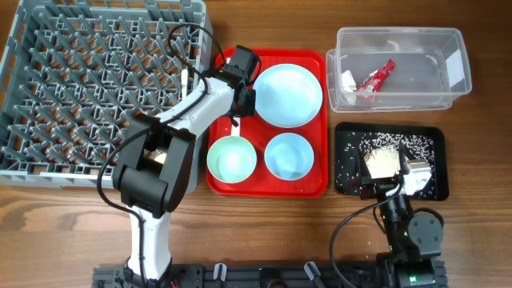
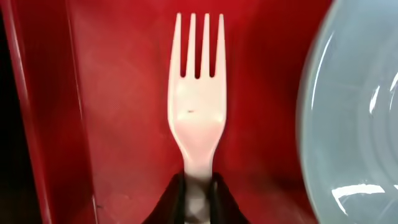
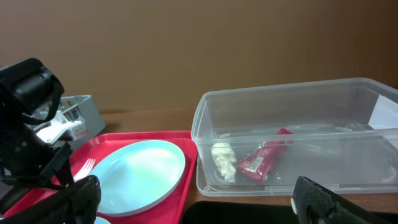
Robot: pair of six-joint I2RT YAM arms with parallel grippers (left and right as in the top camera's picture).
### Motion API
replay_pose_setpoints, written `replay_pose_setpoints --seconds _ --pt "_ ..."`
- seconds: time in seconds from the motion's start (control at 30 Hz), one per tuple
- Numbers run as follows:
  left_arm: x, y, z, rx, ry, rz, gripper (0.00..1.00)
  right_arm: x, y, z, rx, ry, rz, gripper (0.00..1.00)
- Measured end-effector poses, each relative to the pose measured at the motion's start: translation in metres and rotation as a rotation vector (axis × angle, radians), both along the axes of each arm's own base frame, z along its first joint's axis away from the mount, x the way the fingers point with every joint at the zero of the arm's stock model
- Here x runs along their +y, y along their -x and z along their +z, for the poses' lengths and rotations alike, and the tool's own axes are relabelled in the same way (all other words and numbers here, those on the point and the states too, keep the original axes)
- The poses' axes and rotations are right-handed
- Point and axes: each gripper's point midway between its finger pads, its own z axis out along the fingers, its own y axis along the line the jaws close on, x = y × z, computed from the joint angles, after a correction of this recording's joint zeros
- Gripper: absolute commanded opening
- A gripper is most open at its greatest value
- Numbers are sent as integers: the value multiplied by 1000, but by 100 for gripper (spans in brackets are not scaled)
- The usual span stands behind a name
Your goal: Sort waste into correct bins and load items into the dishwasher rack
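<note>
My left gripper (image 2: pixel 200 186) is shut on the handle of the white plastic fork (image 2: pixel 198 106), tines pointing away, over the red serving tray (image 2: pixel 124 124). In the overhead view it (image 1: pixel 238 104) sits at the tray's left side beside the pale blue plate (image 1: pixel 288 94). The pale green bowl (image 1: pixel 232 158) and pale blue bowl (image 1: pixel 289 155) stand on the tray's near half. The clear tub (image 1: pixel 448 48) holds the red wrapper (image 1: pixel 376 78) and white napkin (image 1: pixel 350 80). My right gripper (image 1: pixel 392 172) is open and empty over the black tray (image 1: pixel 348 160), which holds crumbs (image 1: pixel 392 144). The cup and spoon are partly in view in the grey rack.
The grey dishwasher rack (image 1: pixel 96 88) fills the far left, right beside the red tray (image 1: pixel 320 172). In the right wrist view the tub (image 3: pixel 298 124) stands straight ahead, with the plate (image 3: pixel 140 174) and fork (image 3: pixel 84 167) to the left.
</note>
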Motion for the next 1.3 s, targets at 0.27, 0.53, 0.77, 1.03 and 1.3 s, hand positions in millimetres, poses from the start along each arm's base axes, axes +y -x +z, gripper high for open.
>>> replay_pose_setpoints --seconds 0.27,0.53,0.77,1.03,1.3 --pt "6 5 19 1 -16 7 4 0 0 0 0 0 0 100" --pt "36 4 159 -264 -52 41 4 0 0 0 0 0 0 100" --pt "117 5 156 -228 -257 164 9 0 0 0 0 0 0 100" --pt "130 12 113 -84 -306 78 75 0 0 0 0 0 0 100" --pt "86 41 180 -157 -35 90 56 0 0 0 0 0 0 100"
